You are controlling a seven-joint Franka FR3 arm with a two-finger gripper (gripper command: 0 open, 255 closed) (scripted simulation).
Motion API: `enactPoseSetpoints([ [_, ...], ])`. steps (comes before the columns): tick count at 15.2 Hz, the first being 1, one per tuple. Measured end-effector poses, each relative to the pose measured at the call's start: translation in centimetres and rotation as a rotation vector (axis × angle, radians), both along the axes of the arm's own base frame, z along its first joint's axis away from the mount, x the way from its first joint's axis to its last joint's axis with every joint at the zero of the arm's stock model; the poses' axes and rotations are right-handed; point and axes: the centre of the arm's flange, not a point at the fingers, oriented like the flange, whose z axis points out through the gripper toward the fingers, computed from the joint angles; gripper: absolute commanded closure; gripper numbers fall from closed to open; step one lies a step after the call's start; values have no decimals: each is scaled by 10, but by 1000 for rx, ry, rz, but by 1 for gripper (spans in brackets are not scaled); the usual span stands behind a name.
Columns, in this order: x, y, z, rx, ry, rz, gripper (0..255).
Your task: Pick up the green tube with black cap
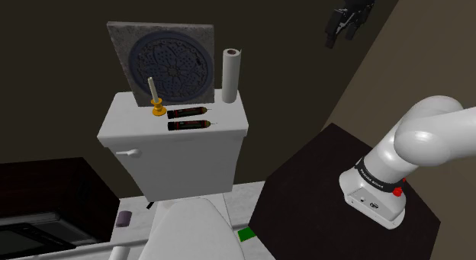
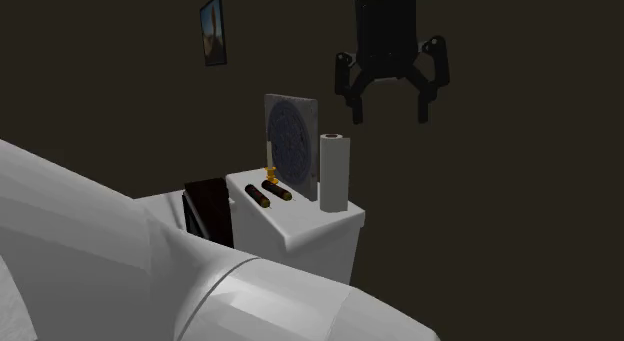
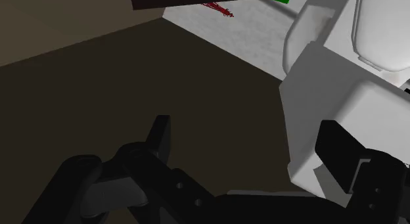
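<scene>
Two dark tubes lie side by side on the white toilet tank lid [image 1: 229, 123]: one nearer the wall [image 1: 187, 112], one nearer the lid's front edge [image 1: 188, 125]. They also lie next to each other [image 2: 260, 196] [image 2: 277, 192] in the second exterior view. Both look dark with reddish marks, so I cannot tell which is green. My gripper [image 1: 341, 24] hangs high above and well to the shoulder view's right of the tank, open and holding nothing [image 2: 390, 109]. In the wrist view its fingers stand wide apart [image 3: 250, 144] beside the white tank [image 3: 328, 104].
On the lid stand a candle in an orange holder [image 1: 157, 104], a white paper roll [image 1: 231, 74] and a grey square panel with a round pattern [image 1: 169, 59] against the wall. The toilet seat lid [image 1: 191, 228] is below; a small green thing [image 1: 246, 235] lies on the floor.
</scene>
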Motion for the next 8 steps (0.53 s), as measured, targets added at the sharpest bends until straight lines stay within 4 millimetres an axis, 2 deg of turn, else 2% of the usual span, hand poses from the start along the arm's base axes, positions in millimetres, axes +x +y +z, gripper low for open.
enactPoseSetpoints([
  [2, 5, 3, -3, -1, 1, 13, 0],
  [8, 56, 40, -32, -9, 3, 164, 0],
])
